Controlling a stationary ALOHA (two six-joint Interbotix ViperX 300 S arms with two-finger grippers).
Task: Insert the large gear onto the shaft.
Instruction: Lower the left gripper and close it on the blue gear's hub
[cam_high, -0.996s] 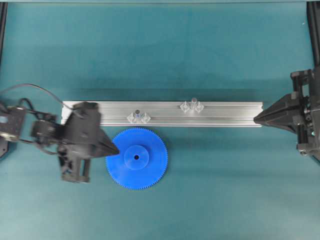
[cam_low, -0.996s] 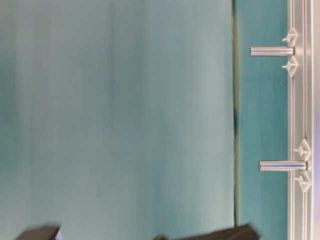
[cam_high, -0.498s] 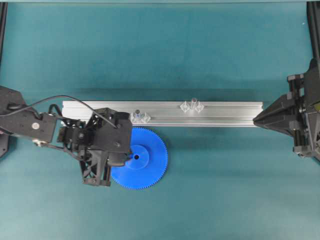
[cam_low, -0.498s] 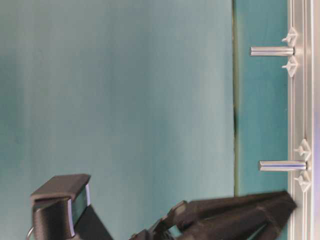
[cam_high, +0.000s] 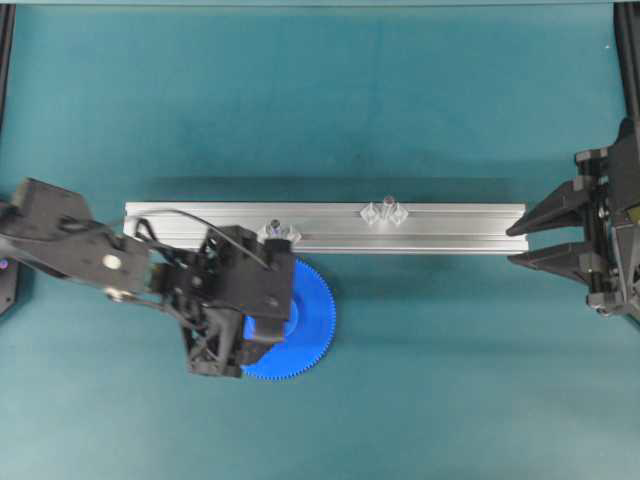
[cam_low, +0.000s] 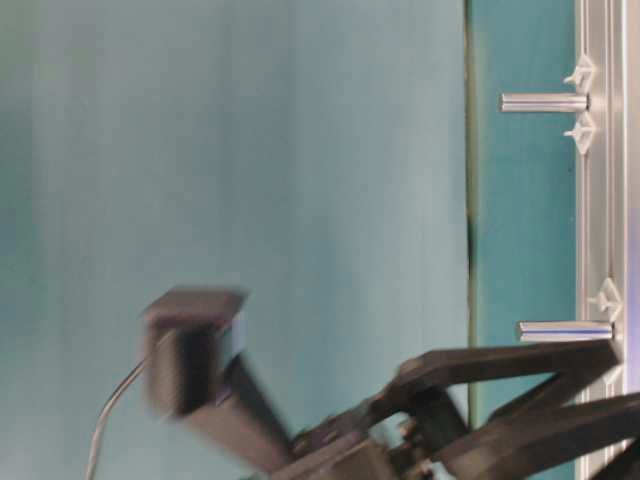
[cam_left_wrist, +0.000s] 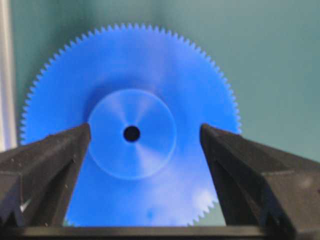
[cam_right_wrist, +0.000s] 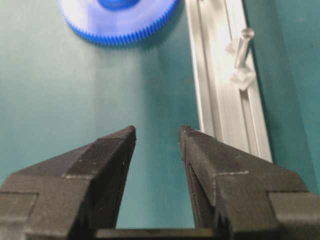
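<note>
The large gear (cam_high: 312, 318) lies flat on the teal mat just in front of the rail, a bright-blue toothed disc. My left gripper (cam_high: 283, 312) hovers over it and hides its left half from overhead. In the left wrist view the left gripper (cam_left_wrist: 145, 129) is open, with its fingertips either side of the gear's (cam_left_wrist: 150, 65) raised hub and holding nothing. The shaft is one of two look-alike grey pins, one (cam_high: 274, 228) beside the gear and one (cam_high: 388, 204) further right; I cannot tell which. My right gripper (cam_high: 511, 246) is open at the rail's right end and is empty in its own view (cam_right_wrist: 156, 130).
The silver aluminium rail (cam_high: 450, 228) runs left to right across the table and carries both pins on clear bases. The right wrist view shows the rail (cam_right_wrist: 220, 85), one pin (cam_right_wrist: 243, 42) and the gear's edge (cam_right_wrist: 120, 27) far ahead.
My left gripper has moved right, from beside the gear to over it, and has opened. The right gripper has opened where it stood. The gear has not moved.
</note>
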